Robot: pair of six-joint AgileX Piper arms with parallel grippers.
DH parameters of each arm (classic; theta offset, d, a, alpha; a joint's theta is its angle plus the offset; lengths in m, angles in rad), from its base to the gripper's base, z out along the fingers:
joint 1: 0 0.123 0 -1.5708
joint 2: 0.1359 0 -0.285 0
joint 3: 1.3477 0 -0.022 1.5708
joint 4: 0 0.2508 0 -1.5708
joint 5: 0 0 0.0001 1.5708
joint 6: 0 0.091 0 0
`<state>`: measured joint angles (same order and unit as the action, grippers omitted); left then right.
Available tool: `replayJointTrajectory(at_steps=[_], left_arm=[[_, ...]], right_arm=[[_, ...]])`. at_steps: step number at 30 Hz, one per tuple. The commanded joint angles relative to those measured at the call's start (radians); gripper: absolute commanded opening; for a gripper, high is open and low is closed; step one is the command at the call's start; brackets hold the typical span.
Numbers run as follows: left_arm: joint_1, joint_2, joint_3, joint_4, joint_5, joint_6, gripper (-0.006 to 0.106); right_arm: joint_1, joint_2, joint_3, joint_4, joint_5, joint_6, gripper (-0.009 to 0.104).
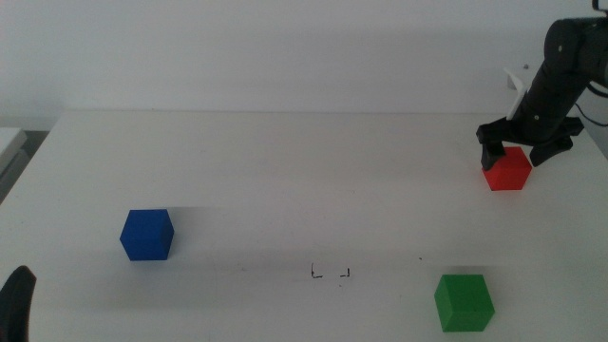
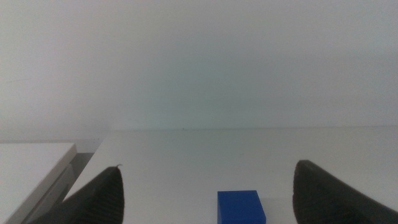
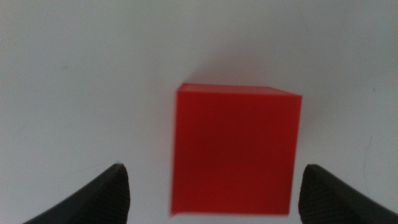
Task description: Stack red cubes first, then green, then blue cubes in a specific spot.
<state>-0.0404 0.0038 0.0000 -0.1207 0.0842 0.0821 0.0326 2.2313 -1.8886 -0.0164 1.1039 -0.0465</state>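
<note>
Right gripper point(image 1: 518, 150) hangs over the red cube point(image 1: 508, 170) at the table's point(image 1: 285, 190) far right, fingers wide and straddling it without grip; left gripper point(image 1: 16, 302) waits bottom-left, fingers wide, blue cube point(image 1: 147, 235) ahead.

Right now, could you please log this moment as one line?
right gripper open over red cube | left gripper open, waiting | green cube, blue cube unmoved | marked spot empty

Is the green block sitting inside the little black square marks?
No, the green cube sits on the white table to the right of the black corner marks, well apart from them.
</note>
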Motion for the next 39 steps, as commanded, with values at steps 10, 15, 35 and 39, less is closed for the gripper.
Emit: replayJointTrajectory(at_steps=[10, 15, 35, 39], left_arm=[[0.002, -0.004, 0.0, -0.008, -0.015, -0.003, 0.091], [0.002, -0.004, 0.0, -0.008, -0.015, -0.003, 0.091], [0.002, -0.004, 0.0, -0.008, -0.015, -0.003, 0.091], [0.002, -0.004, 0.0, -0.008, -0.015, -0.003, 0.091]], right_arm=[[-0.032, 0.051, -0.011, 0.0, -0.084, 0.001, 0.091], [-0.032, 0.067, -0.011, 0.0, -0.114, 0.001, 0.075], [0.164, -0.155, -0.007, -0.057, 0.056, 0.291, 0.015], [0.3, -0.198, -0.007, -0.105, 0.087, 0.411, 0.014]])
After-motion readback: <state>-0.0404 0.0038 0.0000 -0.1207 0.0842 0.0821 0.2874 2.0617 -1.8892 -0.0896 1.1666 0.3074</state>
